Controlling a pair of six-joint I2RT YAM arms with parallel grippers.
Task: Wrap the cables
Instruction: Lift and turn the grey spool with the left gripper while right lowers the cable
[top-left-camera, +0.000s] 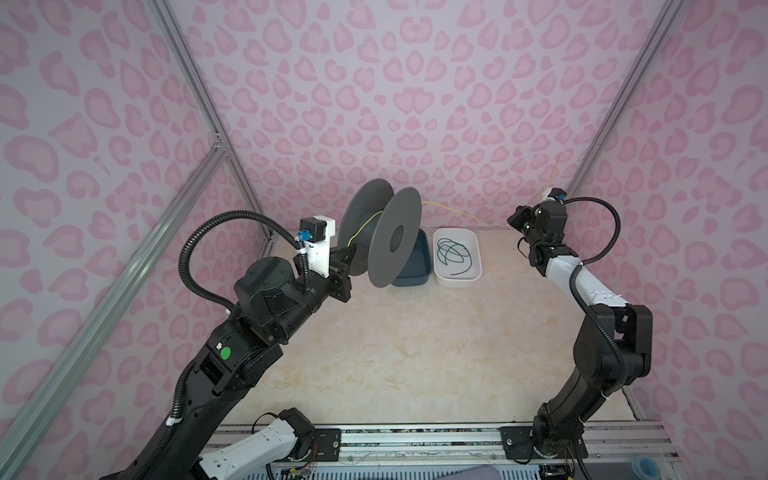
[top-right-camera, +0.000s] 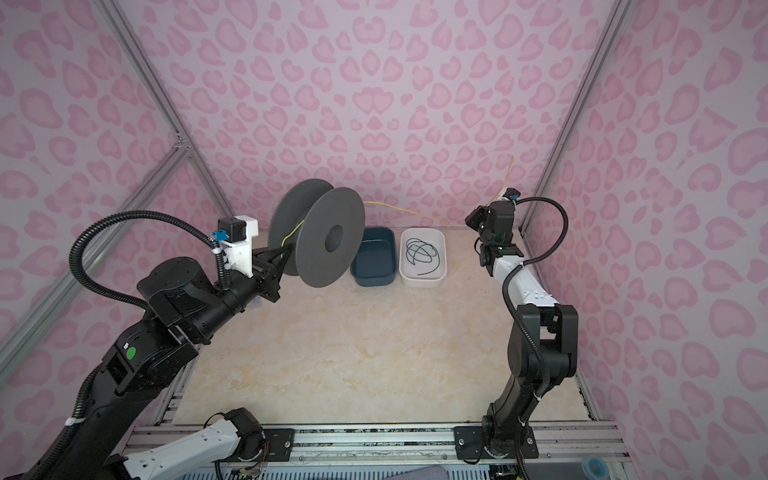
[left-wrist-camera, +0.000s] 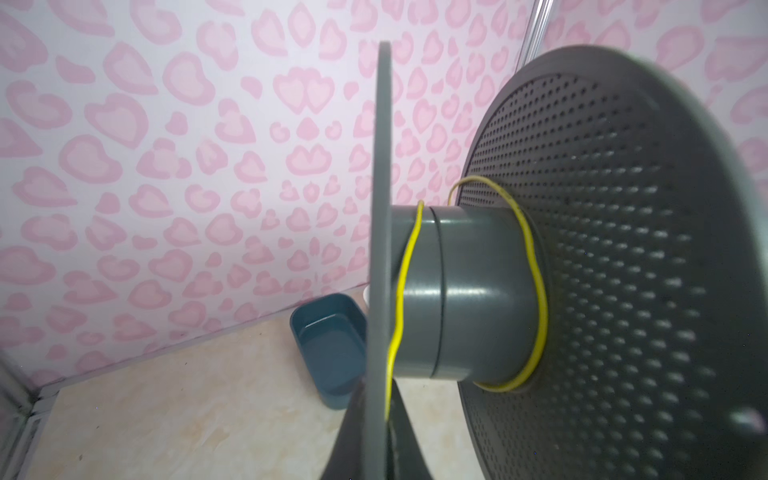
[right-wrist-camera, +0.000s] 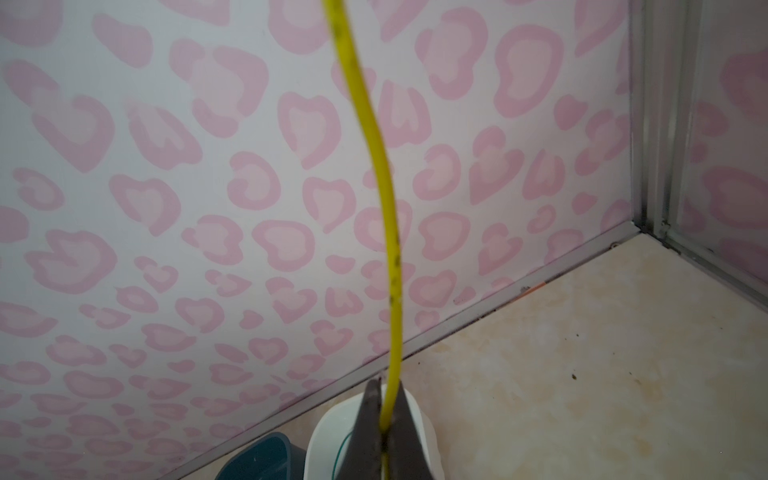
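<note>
Over the left side of the marble-look table (top-left-camera: 415, 353), left pincer (top-left-camera: 351, 254): closed hard on the rim of one flange of a grey spool (top-left-camera: 397, 239). Shows in the left wrist view as dark fingers (left-wrist-camera: 349, 453) pressed to either side of the thin disc edge. Holds the spool clear of the table, flanges upright, axle roughly level.

Around the spool's hub (left-wrist-camera: 478, 291): yellow wire (left-wrist-camera: 540, 286), loosely wound. One strand against each flange, and the strand by the gripped flange runs down to the fingers.

Just right of the spool, against the back wall: blue tub (top-right-camera: 372, 279), partly hidden behind the spool in a top view. Touching or nearly touching its right side: white tub (top-right-camera: 422, 280), with a coiled dark green cord (top-right-camera: 420, 250) lying inside.

Above both tubs, in both top views: the yellow wire, leaving the top of the spool and stretching rightward through the air to the other arm.

At the back right corner, raised off the table: right pincer (right-wrist-camera: 387, 399), shut on the yellow wire, strand pinched between the two tips. Past the grip, free end of the wire rising up in front of the pink wall.
</note>
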